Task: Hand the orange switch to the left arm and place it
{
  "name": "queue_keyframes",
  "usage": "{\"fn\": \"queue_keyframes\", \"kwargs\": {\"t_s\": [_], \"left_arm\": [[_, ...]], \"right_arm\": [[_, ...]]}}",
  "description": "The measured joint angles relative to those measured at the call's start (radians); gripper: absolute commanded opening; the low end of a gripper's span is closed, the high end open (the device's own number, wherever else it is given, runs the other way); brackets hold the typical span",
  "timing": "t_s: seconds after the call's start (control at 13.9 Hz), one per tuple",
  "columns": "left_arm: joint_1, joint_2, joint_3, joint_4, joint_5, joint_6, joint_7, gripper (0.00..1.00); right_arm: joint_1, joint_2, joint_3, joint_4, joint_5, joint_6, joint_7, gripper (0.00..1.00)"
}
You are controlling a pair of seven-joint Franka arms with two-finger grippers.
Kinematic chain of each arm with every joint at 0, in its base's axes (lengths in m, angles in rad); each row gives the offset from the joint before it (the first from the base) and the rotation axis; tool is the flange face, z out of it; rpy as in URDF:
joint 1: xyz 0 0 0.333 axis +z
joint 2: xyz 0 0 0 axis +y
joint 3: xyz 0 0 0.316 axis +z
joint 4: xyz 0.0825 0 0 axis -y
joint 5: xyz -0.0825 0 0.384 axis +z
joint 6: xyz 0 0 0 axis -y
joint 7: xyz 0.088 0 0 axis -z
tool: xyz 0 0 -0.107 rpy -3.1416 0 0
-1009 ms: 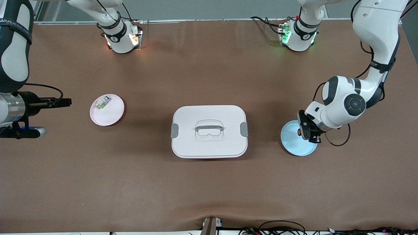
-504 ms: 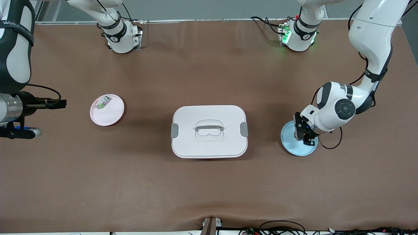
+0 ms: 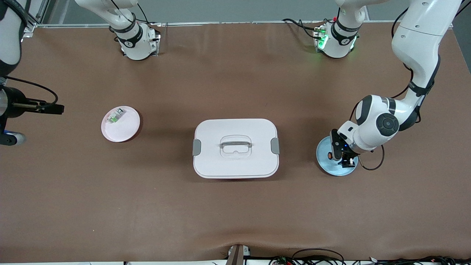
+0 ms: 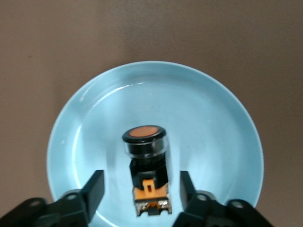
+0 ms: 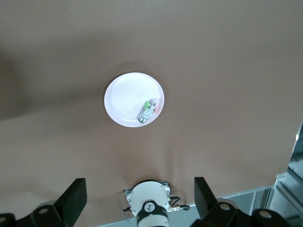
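The orange switch [image 4: 146, 158] lies on its side on a light blue plate [image 4: 203, 118] at the left arm's end of the table, with its orange cap showing. My left gripper [image 4: 141, 191] is low over the plate, open, with one finger on each side of the switch's body and a gap on both sides. In the front view the left gripper [image 3: 339, 152] covers most of the switch [image 3: 330, 156]. My right gripper [image 3: 55, 109] is open and empty, up in the air at the right arm's end of the table. The white box [image 3: 235, 147] stands mid-table between the two plates.
A pink plate [image 3: 125, 129] holds a small green-and-clear component [image 3: 115, 116] toward the right arm's end; both also show in the right wrist view, the plate [image 5: 123, 97] and the component [image 5: 149, 109]. The right arm's base [image 5: 149, 208] shows there too.
My left gripper has come down over the blue plate until its fingers flank the switch. My right gripper has drawn back toward the right arm's end of the table.
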Motion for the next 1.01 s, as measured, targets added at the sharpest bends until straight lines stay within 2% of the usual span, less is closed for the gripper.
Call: {"fn": "queue_keyframes", "kwargs": {"t_s": [0.22,0.36,1.01], "left_arm": [[0.009,-0.005,0.001,0.044,0.0,-0.009,-0.016,1.0],[0.02,-0.021,0.001,0.084,0.0,-0.066,-0.078,1.0],[0.023,-0.14,-0.004,0.345,0.0,-0.493,-0.617,1.0]], "right_arm": [[-0.028,0.0,-0.001,0.0,0.016,0.0,-0.124,1.0],[-0.029,-0.001,-0.001,0.0,0.02,-0.001,-0.138,1.0],[-0.048,-0.019,0.0,0.0,0.058,0.001,-0.154,1.0]]}}
